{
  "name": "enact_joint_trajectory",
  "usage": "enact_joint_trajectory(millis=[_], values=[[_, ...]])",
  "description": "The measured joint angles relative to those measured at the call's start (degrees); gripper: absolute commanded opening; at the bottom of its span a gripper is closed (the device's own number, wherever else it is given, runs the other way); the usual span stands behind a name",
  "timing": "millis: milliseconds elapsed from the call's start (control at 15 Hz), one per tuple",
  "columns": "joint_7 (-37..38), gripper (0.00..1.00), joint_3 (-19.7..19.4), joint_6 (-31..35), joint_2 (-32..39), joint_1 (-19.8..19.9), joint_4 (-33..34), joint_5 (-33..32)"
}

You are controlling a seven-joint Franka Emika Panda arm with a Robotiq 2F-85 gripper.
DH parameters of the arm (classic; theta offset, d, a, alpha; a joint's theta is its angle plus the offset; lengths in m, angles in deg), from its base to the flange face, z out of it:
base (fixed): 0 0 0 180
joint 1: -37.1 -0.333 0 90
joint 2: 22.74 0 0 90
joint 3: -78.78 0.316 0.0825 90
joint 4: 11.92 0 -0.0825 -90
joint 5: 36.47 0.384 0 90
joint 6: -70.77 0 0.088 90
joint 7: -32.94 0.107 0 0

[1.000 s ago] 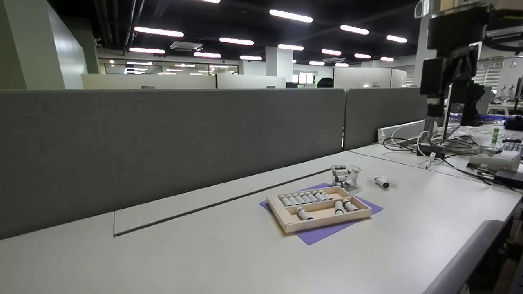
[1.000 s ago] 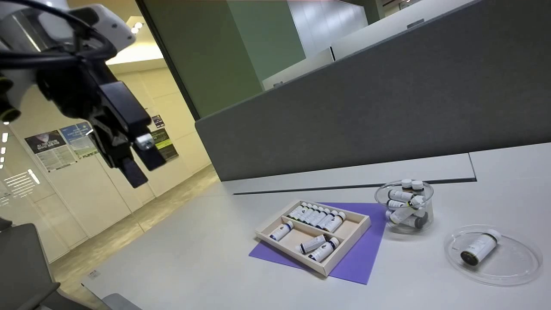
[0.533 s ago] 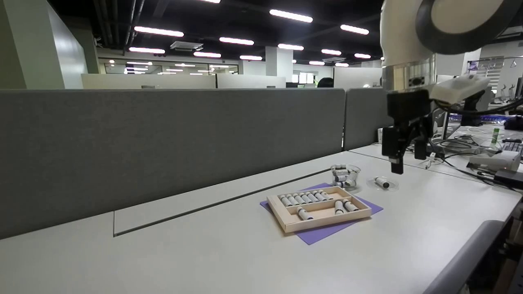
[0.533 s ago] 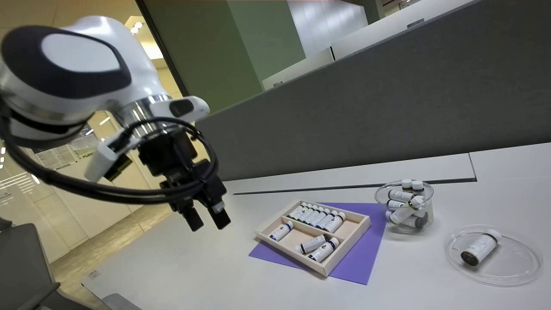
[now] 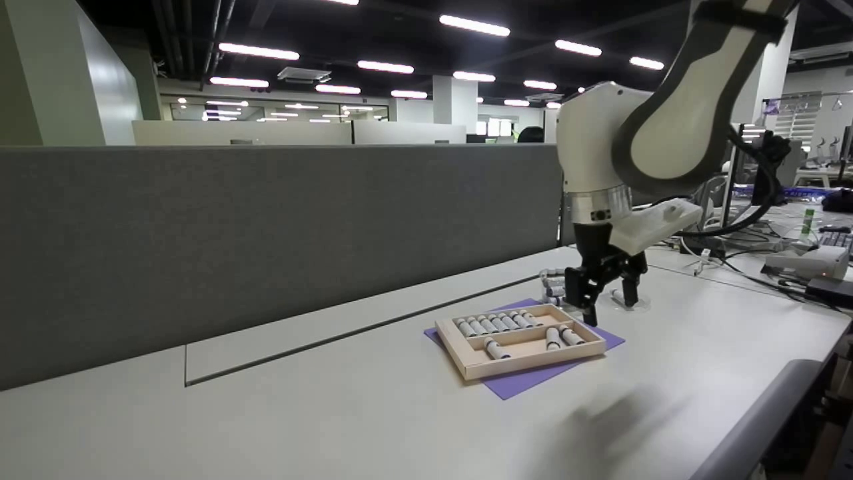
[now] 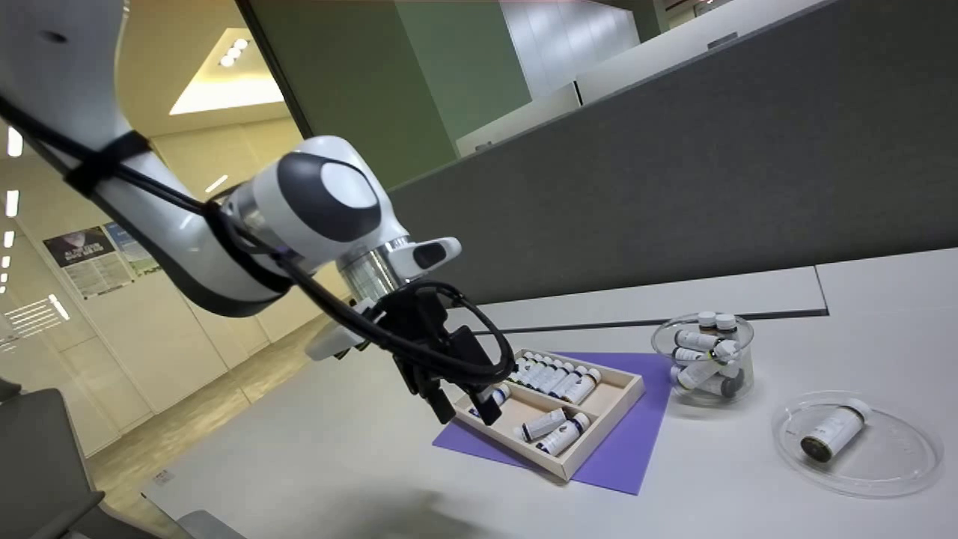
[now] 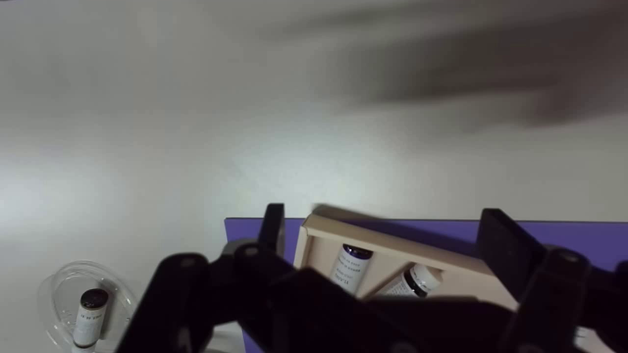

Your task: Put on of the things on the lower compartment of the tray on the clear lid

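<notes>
The tan tray (image 5: 533, 363) lies on the table in both exterior views (image 6: 610, 430). Its lower compartment holds a single white vial (image 5: 496, 349) at one end and two vials (image 6: 542, 424) (image 6: 563, 434) close together at the other. The upper compartment holds a row of several vials (image 6: 554, 376). The clear lid (image 6: 913, 466) lies flat with one vial (image 6: 834, 432) on it. My gripper (image 6: 468, 416) is open and empty, above the table by the tray's lower side. In the wrist view the open fingers (image 7: 385, 220) frame the tray corner with two vials (image 7: 350, 269) (image 7: 409, 283).
A clear cup (image 6: 707, 367) full of vials stands between the tray and the lid; my gripper partly hides it in an exterior view. A purple sheet (image 6: 621, 449) lies under the tray. A grey partition (image 5: 300, 247) runs along the table's back.
The arm has swung in and come down from high at the side to low beside the tray. The gripper stays open. The tray, vials, cup and lid have not moved.
</notes>
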Motion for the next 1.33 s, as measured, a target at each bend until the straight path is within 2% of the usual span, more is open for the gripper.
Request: enact_joint_trajectory(millis=[200,667,1000,1333], values=[[1.4,1.0,-1.3,0.0,5.0,-1.4,4.2,-0.7],[1.7,1.0,-1.3,-0.1,5.0,-1.5,4.5,-0.7],[-0.5,1.0,-5.8,3.1,5.4,-7.3,7.2,1.4],[-4.3,1.0,-5.4,3.8,9.1,-10.6,15.8,14.5]])
